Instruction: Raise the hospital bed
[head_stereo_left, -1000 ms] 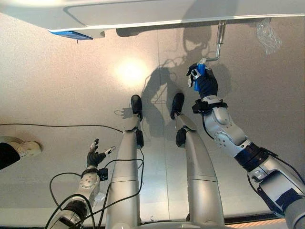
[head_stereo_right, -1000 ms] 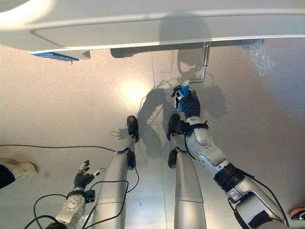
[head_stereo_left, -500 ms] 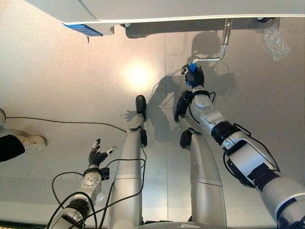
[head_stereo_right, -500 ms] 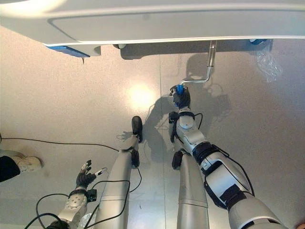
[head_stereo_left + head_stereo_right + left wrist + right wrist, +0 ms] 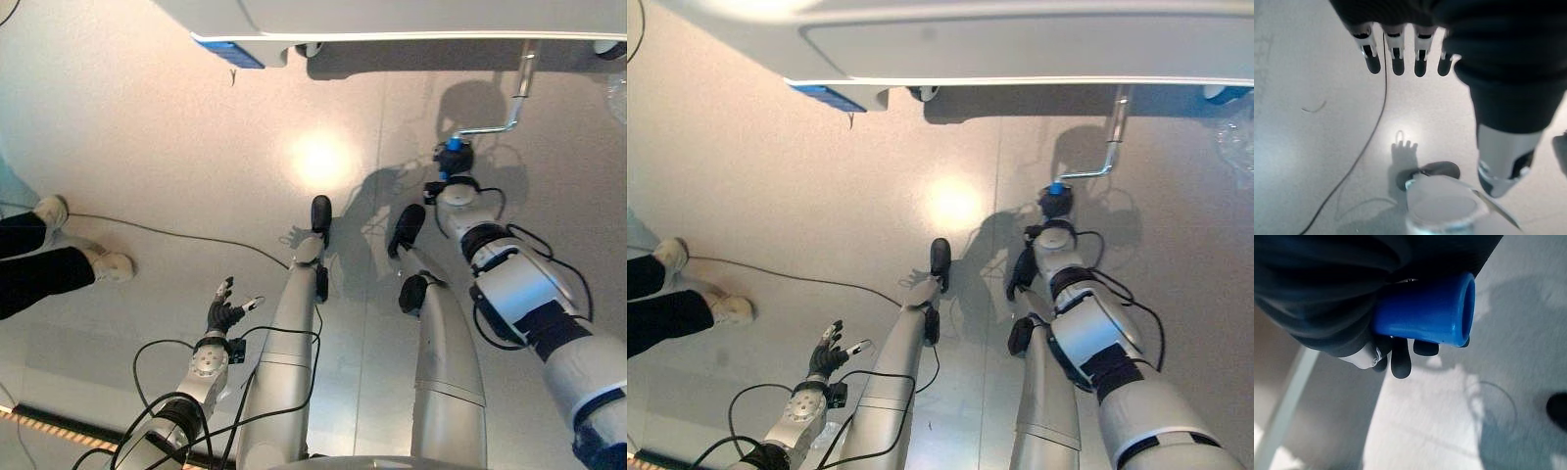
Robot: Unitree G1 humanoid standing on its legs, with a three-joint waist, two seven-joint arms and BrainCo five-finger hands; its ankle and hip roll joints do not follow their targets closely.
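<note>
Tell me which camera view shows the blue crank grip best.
The right wrist view: the blue grip appears large, with the right hand curled round it. Both eye views show it as a small blue spot at the end of the metal crank.

Straight fingers (image 5: 1396, 54) above floor (image 5: 1312, 161)

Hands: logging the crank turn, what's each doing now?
Left hand: open, holding nothing.
Right hand: shut on the crank's blue grip.
</note>
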